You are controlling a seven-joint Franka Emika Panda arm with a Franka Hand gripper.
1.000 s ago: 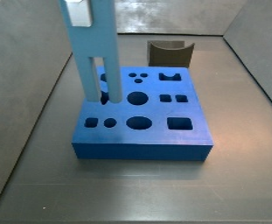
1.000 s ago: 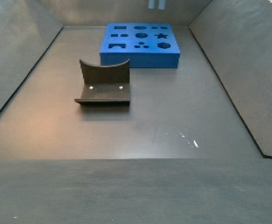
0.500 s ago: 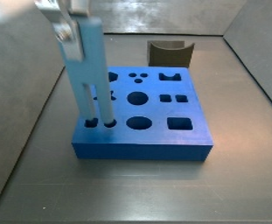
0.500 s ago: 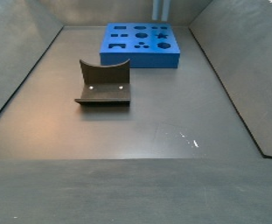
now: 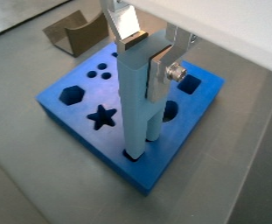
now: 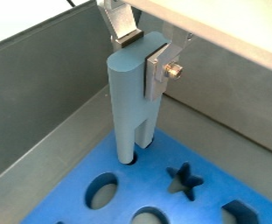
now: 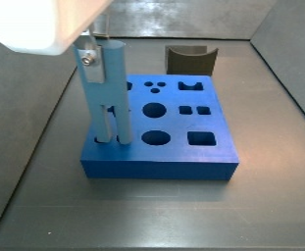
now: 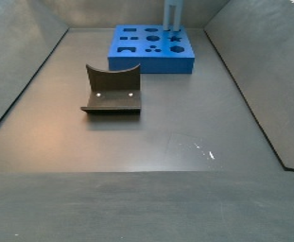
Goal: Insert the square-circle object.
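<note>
The square-circle object is a tall grey-blue peg, flat on one side and rounded on the other. It shows in both wrist views point(image 5: 138, 109) point(image 6: 132, 105) and in both side views point(image 7: 102, 98) point(image 8: 173, 13). My gripper point(image 5: 148, 54) point(image 6: 142, 51) point(image 7: 89, 51) is shut on its top end and holds it upright. The peg's lower end stands in a hole at a corner of the blue board point(image 5: 86, 105) point(image 6: 149, 175) point(image 7: 155, 169) point(image 8: 149, 59), which has several shaped holes.
The dark fixture point(image 8: 112, 90) point(image 7: 190, 57) point(image 5: 77, 33) stands on the grey floor apart from the board. Grey walls close in the floor; one wall point(image 6: 45, 96) rises close beside the board's edge.
My gripper has come down with the peg. The white hand now shows in a side view, and the peg's lower end has sunk into the board's corner hole.
</note>
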